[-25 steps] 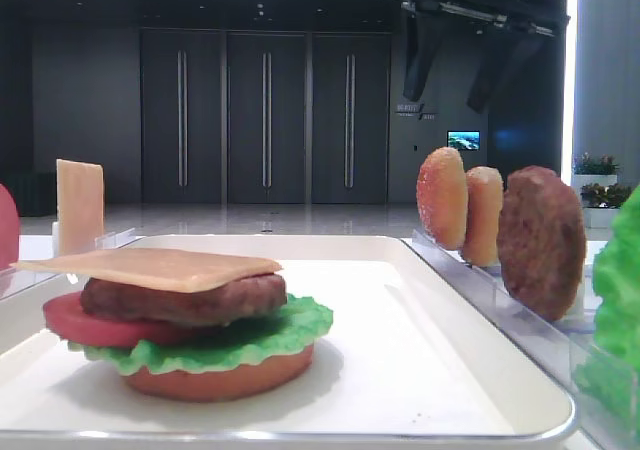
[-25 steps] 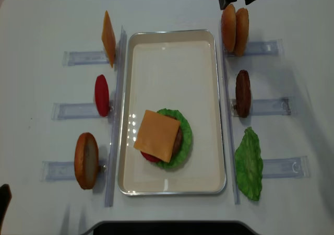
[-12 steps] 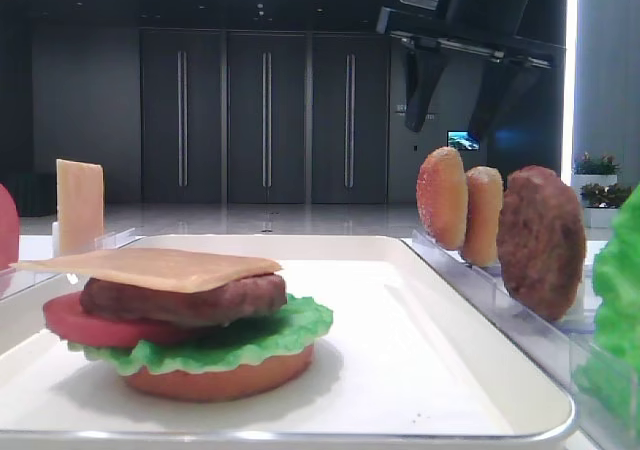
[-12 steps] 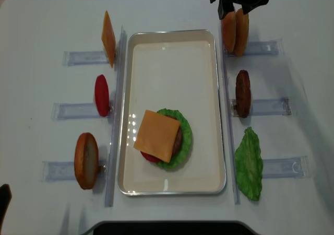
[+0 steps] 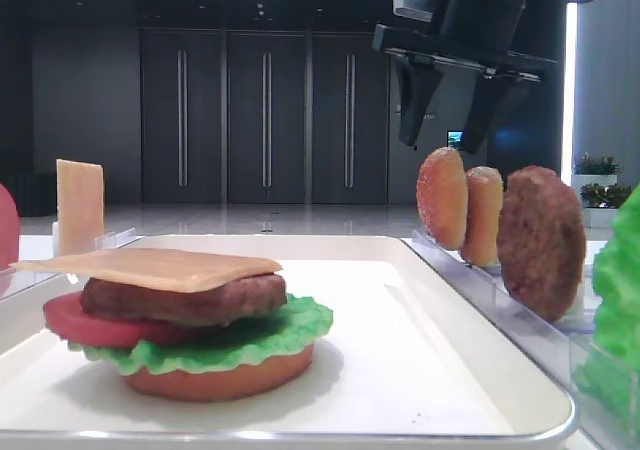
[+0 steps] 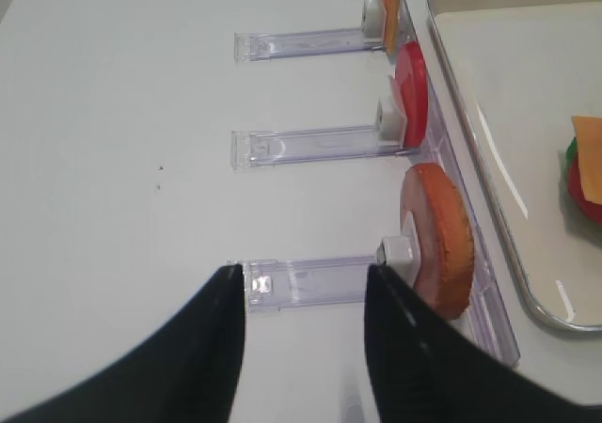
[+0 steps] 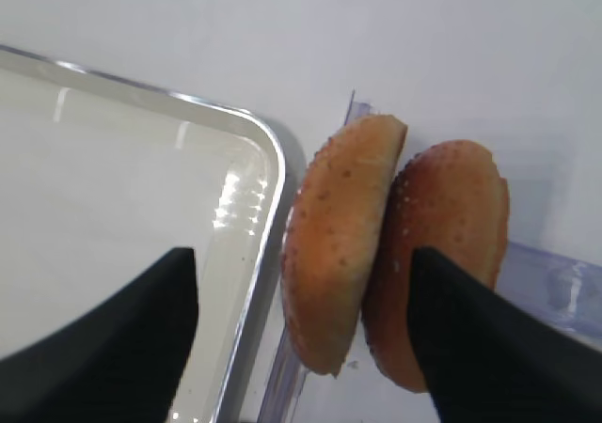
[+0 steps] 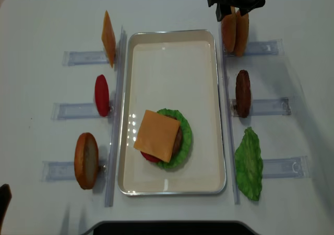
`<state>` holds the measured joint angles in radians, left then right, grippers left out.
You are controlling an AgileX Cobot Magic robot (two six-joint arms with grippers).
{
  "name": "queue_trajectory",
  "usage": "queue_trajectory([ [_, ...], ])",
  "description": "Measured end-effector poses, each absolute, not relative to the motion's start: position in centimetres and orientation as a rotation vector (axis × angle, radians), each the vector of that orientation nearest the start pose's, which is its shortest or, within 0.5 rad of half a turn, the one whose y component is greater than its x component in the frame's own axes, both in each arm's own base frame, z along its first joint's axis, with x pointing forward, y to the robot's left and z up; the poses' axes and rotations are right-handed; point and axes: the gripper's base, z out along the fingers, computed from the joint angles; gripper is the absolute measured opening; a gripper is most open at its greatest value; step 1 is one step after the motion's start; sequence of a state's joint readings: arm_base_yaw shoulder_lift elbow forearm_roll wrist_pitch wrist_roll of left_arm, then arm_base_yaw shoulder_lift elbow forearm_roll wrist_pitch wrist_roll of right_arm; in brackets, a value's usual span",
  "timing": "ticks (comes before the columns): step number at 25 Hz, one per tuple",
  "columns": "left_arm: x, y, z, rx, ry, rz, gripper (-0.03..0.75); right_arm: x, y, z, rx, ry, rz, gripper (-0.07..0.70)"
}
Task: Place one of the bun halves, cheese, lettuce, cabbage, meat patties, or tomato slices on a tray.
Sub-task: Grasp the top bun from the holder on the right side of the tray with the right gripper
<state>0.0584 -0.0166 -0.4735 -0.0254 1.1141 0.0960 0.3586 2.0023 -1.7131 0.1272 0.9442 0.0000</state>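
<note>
1. Low side view: The right gripper [image 5: 443, 142] hangs just above the two bun tops [image 5: 442, 198], which stand on edge in a clear rack [image 5: 520, 305] on the right. Its fingers are spread wide and hold nothing. On the white tray [image 5: 430, 370] sits a stack: bun base, lettuce [image 5: 285, 328], tomato [image 5: 75, 320], patty [image 5: 185, 298] and cheese [image 5: 150, 266] on top. I think a bun top is the part to fetch next.

2. Right wrist view: One dark finger [image 7: 113, 338] is on the tray side of the buns and the other is over the outer bun of the pair. Only the bun nearest the tray sits fully between them, the two buns touching each other. To do it well, I think the gripper should slide over a bit so it closes on just one bun, the one nearest the tray, then go straight down. If it squeezes both, they may both lift or one may drop.

3. Left wrist view: The left gripper [image 6: 303, 334] is open and holds nothing. It waits over the table near a bun base [image 6: 435, 240] in its rack, with a spare tomato and cheese slice farther on.

4. Top view: The right gripper sits over the bun pair at the far right corner of the tray. The stack is at the near end of the tray, so the bun has a long way to go. I think it should be lifted clear of the rack, turned flat and set down softly on the cheese.
</note>
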Motion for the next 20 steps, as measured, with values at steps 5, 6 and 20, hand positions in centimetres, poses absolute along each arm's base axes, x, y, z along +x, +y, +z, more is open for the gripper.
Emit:
queue_trajectory([
  [5, -0.7, -0.2, 26.6, 0.041, 2.107, 0.062, 0.327, 41.1, 16.4, 25.1, -0.416, 2.699, 0.265, 0.456],
  [6, -0.7, -0.2, 26.6, 0.041, 2.107, 0.062, 0.327, 41.1, 16.4, 24.9, -0.416, 2.704, 0.264, 0.456],
  [20, -0.7, -0.2, 26.6, 0.041, 2.107, 0.062, 0.327, 41.7, 16.7, 23.0, -0.421, 2.733, 0.265, 0.456],
])
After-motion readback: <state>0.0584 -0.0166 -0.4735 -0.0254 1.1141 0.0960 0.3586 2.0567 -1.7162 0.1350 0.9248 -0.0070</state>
